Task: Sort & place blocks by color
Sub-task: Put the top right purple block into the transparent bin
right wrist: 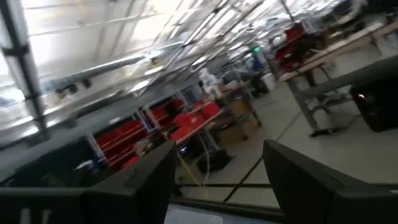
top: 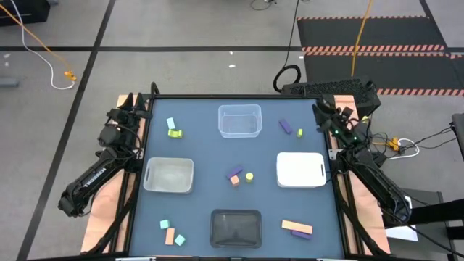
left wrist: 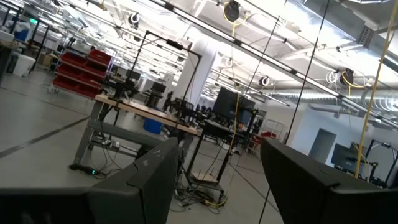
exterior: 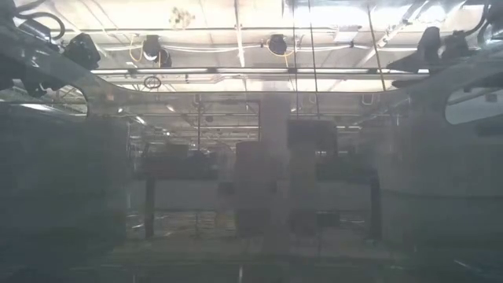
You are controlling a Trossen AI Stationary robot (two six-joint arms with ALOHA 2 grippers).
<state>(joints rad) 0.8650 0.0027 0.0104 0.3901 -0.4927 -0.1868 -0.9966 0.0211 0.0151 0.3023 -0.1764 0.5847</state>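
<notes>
Dark blue covers the bench (top: 203, 210), where small wooden blocks lie scattered among four trays: a clear plastic tray (top: 240, 121) at the far middle, a translucent tray (top: 169, 175) on the left, a white tray (top: 300, 170) on the right and a black tray (top: 235, 228) at the near edge. The low view is hazed over and shows none of them. A salmon-orange bar (top: 292, 225) and a purple bar (top: 301, 232) lie touching near the black tray, long axes roughly across the bench. Another purple bar (top: 286, 126) slants beside a yellow-green cube (top: 299, 131). A purple block (top: 234, 173), an orange cube (top: 235, 181) and a yellow-green piece (top: 249, 176) cluster mid-bench. The left gripper (top: 125, 109) rests at the far left corner and the right gripper is moving near the far right corner, both with fingers spread apart and holding nothing. No writing is legible.
</notes>
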